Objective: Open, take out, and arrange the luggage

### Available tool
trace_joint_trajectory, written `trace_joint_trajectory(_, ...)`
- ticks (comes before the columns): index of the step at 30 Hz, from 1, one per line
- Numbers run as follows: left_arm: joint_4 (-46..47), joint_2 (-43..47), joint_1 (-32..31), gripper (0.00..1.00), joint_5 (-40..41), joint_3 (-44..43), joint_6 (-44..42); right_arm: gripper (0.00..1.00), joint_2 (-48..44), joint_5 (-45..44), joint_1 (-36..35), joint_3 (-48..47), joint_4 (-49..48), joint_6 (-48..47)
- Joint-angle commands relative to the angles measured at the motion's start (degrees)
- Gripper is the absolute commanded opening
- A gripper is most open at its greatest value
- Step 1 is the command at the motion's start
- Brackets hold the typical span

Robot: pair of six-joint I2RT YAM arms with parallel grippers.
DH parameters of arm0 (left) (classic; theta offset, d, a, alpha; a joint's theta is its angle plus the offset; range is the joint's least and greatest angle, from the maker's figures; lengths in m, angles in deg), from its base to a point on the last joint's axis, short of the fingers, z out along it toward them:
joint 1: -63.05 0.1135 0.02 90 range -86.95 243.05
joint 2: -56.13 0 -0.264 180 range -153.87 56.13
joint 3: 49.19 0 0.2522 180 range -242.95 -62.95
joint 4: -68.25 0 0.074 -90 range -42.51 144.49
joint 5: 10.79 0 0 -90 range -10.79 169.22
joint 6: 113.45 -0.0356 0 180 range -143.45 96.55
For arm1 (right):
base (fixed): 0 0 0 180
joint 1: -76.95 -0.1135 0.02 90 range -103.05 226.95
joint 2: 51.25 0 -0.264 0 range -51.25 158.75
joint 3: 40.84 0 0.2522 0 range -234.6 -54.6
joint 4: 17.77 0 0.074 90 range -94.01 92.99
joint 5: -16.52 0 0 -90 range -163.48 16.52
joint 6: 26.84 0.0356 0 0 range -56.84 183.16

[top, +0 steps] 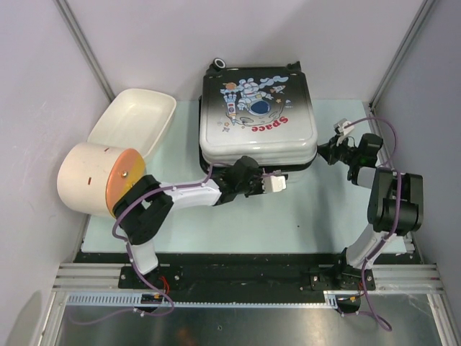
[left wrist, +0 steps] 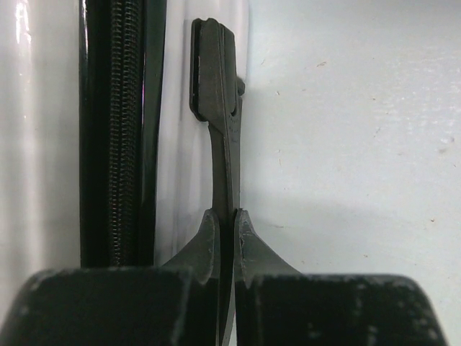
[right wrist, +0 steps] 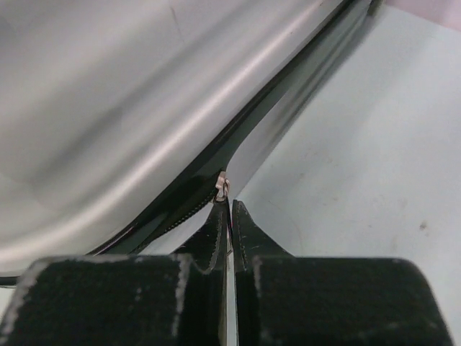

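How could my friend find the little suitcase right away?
Look at the pale table, at the middle of its far edge. The luggage lies flat there, beside a cream tub and a cream cylinder. Only it carries a cartoon astronaut and the word Space.

A cream tub sits just behind a cream, orange-ended cylinder.

Bright, even light from above fills the overhead view, which is sharp edge to edge; faint, soft shadows lie on the pale desk. A white sheen runs along the lower rim of the luggage. Both wrist views are dimmer: the left end effector and right end effector sit dark and blurred along the bottom, with streaky glare on the shell.
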Motion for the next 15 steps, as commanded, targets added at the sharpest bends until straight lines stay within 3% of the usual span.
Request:
trace_joint_trajectory(1,-25.3,-5.7,6.7,0.00,19.2,5.8,-3.3,0.00,5.0,-9.2,-0.1,-9.3,-14.5,2.1)
trace_joint_trajectory(5,-26.4,-4.3,7.0,0.04,17.3,3.9,-1.9,0.00,6.0,-8.6,-0.8,-11.0,-14.5,2.9)
trace_joint_trajectory(8,-29.3,1.3,6.5,0.36,11.9,-0.1,-0.2,0.00,5.1,-8.9,-0.1,-11.1,-11.5,2.4)
trace_joint_trajectory(9,-29.7,2.9,6.2,0.51,10.7,-1.4,1.4,0.08,4.6,-9.1,0.1,-11.1,-9.8,2.0)
trace_joint_trajectory(10,-31.3,6.6,5.6,0.57,9.1,-4.7,2.1,0.17,4.2,-9.1,0.8,-11.1,-9.0,2.1)
trace_joint_trajectory(11,-31.9,8.4,5.4,0.65,3.9,-6.3,3.7,0.33,3.6,-9.1,1.3,-11.0,-8.3,2.6)
trace_joint_trajectory(13,-32.5,13.7,5.0,0.92,-0.3,-10.3,5.4,0.41,1.4,-9.2,2.2,-11.1,-5.5,3.0)
trace_joint_trajectory(14,-32.6,15.4,4.9,1.00,-3.8,-11.4,6.8,0.50,0.6,-9.2,2.4,-11.1,-4.4,3.0)
trace_joint_trajectory(15,-32.4,16.7,4.7,1.00,-5.5,-13.3,7.2,0.54,-1.4,-9.2,2.5,-11.1,-1.9,2.7)
